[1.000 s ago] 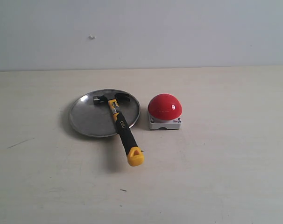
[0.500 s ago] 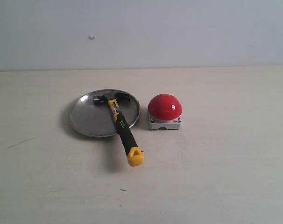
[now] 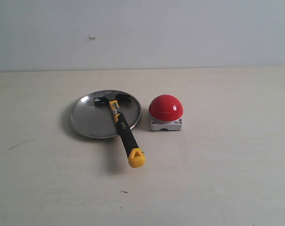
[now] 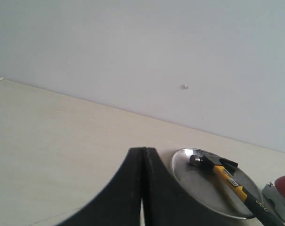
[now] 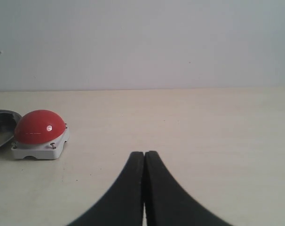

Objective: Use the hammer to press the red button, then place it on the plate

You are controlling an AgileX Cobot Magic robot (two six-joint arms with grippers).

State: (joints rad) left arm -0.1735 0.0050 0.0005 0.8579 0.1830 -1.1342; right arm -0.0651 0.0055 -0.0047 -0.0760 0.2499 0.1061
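The hammer (image 3: 121, 123) lies with its dark head on the silver plate (image 3: 88, 120); its black handle crosses the rim and the yellow butt sticks out above the table. The red button (image 3: 165, 107) sits on its grey base just right of the plate. Neither arm shows in the exterior view. In the left wrist view my left gripper (image 4: 143, 149) is shut and empty, with the plate (image 4: 199, 183) and the hammer (image 4: 223, 173) beyond it. In the right wrist view my right gripper (image 5: 144, 153) is shut and empty, well away from the red button (image 5: 39, 127).
The pale wooden table (image 3: 227, 169) ends at a plain white wall (image 3: 180, 33) behind. Small dark specks mark the tabletop near the front.
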